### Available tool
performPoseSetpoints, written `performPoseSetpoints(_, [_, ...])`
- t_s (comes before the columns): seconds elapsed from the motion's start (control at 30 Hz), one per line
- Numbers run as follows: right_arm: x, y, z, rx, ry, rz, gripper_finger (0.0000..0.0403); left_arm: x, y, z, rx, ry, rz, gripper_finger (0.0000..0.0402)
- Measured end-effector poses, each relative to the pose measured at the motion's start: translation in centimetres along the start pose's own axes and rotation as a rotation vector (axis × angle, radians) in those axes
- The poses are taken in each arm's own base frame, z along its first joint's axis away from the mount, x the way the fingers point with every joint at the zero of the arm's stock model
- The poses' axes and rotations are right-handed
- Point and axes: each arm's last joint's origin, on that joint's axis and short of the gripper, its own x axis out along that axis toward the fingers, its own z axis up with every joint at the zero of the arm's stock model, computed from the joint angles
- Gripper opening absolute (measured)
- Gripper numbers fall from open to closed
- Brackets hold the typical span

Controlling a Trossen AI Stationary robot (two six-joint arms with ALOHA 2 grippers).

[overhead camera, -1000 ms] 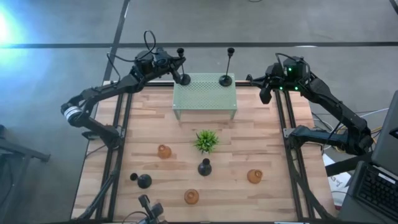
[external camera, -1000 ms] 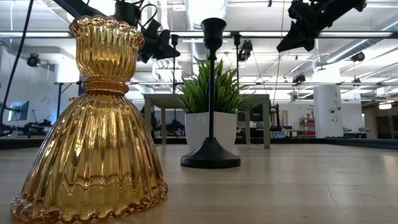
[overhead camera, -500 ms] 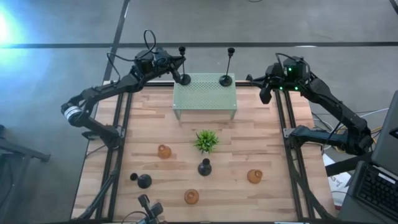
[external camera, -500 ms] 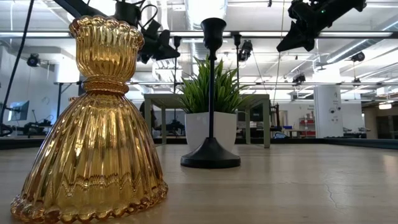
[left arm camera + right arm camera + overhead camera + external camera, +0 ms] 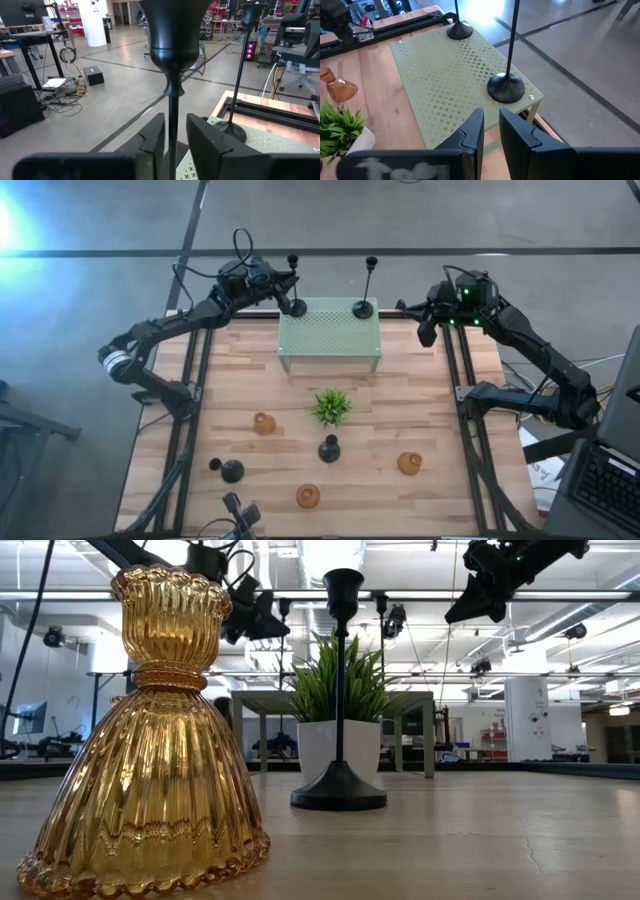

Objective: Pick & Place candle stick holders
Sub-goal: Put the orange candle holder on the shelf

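Black, thin-stemmed candle stick holders stand on the pale green perforated stand (image 5: 329, 332) at the far edge of the wooden surface (image 5: 420, 410): seen from above, the left tall holder (image 5: 293, 302) sits at the stand's far left corner, the right tall holder (image 5: 366, 305) at its far right. The left pincer (image 5: 283, 286) reaches in beside the left one's stem; the right pincer (image 5: 427, 332) hangs off the stand's right side. Nearer lie the green plant (image 5: 331, 406), three amber holders (image 5: 264, 423) and two black thin-stemmed holders (image 5: 329, 448). At table height, one amber holder (image 5: 150, 740) looms close, a black holder (image 5: 339, 720) and the potted plant (image 5: 338, 710) behind it. The left wrist camera shows that arm's fingers (image 5: 152, 142) standing narrowly apart on either side of the thin stem (image 5: 173, 125), slim gaps visible. The right wrist camera shows its fingers (image 5: 472, 131) narrowly parted, holding nothing, above the stand's corner.
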Motion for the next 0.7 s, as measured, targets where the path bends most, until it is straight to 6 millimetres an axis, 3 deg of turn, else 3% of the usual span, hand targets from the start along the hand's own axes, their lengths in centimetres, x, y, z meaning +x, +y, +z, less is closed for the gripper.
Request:
performPoseSetpoints(0.37, [0.0, 0.0, 0.0, 0.001, 0.0, 0.0, 0.0052, -1.7, -0.2, 1.0, 0.005, 0.047, -0.001, 0.0185])
performPoseSetpoints(0.7, [0.0, 0.0, 0.0, 0.0, 0.0, 0.0, 0.0052, -6.6, -1.1, 3.3, -0.003, 0.135, -0.01, 0.0234])
